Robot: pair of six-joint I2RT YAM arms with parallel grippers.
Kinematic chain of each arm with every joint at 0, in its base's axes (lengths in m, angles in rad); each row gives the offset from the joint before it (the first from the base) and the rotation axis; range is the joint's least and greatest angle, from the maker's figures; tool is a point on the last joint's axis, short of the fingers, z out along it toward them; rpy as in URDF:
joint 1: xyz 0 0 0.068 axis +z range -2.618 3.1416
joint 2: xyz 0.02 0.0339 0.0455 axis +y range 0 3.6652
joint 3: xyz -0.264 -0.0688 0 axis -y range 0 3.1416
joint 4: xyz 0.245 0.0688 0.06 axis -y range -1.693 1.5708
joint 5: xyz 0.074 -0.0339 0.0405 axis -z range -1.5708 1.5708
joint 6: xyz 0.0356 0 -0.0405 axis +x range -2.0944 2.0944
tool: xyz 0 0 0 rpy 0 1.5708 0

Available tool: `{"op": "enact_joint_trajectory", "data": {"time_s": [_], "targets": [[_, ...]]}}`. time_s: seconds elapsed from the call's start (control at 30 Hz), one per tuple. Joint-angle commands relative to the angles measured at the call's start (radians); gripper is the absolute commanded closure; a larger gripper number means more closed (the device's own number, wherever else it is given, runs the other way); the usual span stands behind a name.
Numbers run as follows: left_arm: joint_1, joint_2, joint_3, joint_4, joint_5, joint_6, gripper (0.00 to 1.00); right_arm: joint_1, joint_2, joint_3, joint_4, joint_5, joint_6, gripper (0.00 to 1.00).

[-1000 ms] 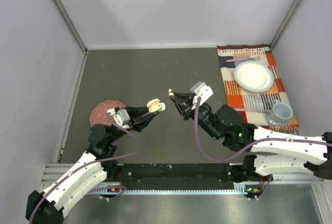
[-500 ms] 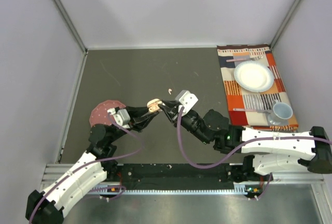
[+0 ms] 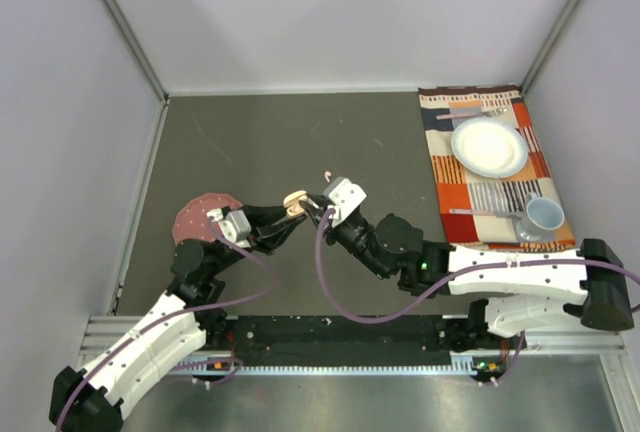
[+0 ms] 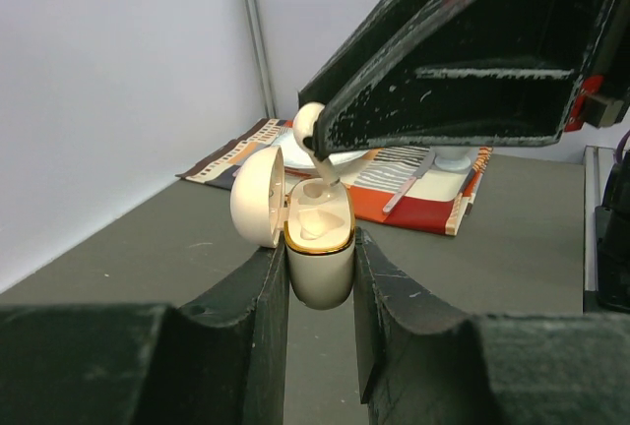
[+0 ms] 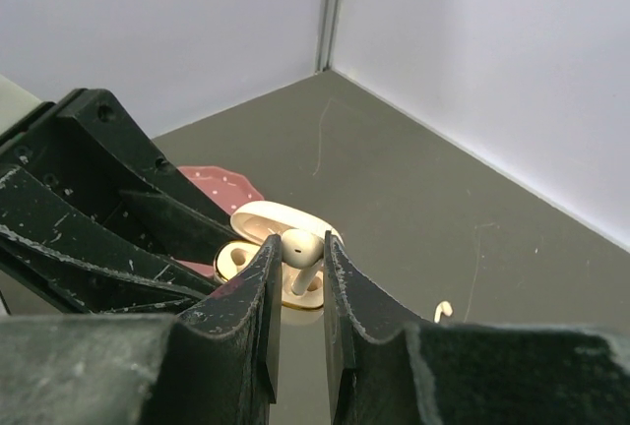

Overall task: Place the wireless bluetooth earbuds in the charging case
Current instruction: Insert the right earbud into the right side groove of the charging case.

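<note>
Earbud check: our pale peach stemmed earbud [image 4: 311,130] is pinched in the right gripper [image 5: 298,258], head up, stem nearly straight down. That arm just swung in from 3 o'clock, so the stem tip's at the open cream charging case [image 4: 320,268], clamped by the left gripper [image 3: 291,214] just 9 o'clock of the grey table [image 3: 250,142] centre.

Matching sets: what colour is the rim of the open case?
Gold rim; best in left wrist view.
</note>
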Motion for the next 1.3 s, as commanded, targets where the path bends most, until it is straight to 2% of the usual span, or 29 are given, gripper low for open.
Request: {"op": "enact_joint_trajectory", "data": {"time_s": [0.0, 0.53, 0.9, 1.27], "targets": [[-0.003, -0.014, 0.029, 0.031, -0.008, -0.006, 1.00, 0.019, 0.016, 0.042, 0.049, 0.029, -0.002, 1.00], [-0.003, -0.029, 0.024, 0.025, -0.022, -0.001, 1.00, 0.017, 0.035, 0.028, 0.069, 0.081, -0.015, 1.00], [-0.003, -0.045, 0.018, 0.029, -0.081, -0.004, 1.00, 0.017, 0.045, 0.025, 0.031, 0.041, -0.002, 1.00], [-0.003, -0.037, 0.017, 0.043, -0.068, -0.009, 1.00, 0.017, 0.085, 0.062, -0.014, 0.009, 0.004, 1.00]]}}
